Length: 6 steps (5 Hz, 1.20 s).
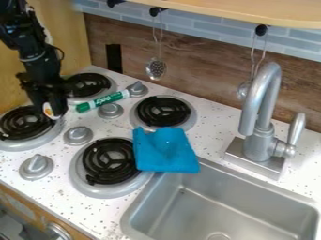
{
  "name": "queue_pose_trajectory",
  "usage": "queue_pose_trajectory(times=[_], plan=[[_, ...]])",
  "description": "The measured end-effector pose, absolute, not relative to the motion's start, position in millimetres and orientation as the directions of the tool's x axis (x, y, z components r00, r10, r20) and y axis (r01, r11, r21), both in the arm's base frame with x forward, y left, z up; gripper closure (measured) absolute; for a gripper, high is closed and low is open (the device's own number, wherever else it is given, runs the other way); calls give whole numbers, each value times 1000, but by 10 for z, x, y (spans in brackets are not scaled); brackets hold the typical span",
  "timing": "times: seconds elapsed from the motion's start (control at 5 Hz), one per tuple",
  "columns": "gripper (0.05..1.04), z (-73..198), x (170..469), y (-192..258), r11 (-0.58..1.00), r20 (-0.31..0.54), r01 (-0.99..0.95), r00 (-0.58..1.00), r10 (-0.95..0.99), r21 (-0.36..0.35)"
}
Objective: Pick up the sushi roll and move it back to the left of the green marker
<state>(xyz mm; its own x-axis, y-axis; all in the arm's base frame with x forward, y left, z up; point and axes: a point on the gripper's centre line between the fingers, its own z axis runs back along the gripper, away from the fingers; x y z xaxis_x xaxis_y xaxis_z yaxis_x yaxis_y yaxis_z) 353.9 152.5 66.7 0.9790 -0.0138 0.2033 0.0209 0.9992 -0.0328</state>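
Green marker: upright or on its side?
On its side. The green marker is stretched lengthwise at a slant over the white stovetop, just behind a silver knob.

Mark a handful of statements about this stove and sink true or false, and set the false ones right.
1. The green marker lies among the stove knobs. True.
2. The blue cloth lies at the bottom of the sink. False: the blue cloth lies outside the sink, next to the burners.
3. The black gripper is on the left side of the picture. True.
4. The slotted spoon rests on a burner. False: the slotted spoon hangs from a hook.
5. The faucet stands behind the sink. True.
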Motion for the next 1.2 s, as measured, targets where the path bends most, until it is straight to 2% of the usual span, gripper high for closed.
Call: queue_pose_trajectory(times=[0.4,0.8,1.0,1.2], plan=[[510,601,3735,1508,998,179,38,983,-29,-49],[510,369,3749,1461,995,116,71,991,-62,-74],[466,311,3777,1445,992,88,92,993,-84,-89],[167,300,3803,1451,991,78,94,993,-86,-98]])
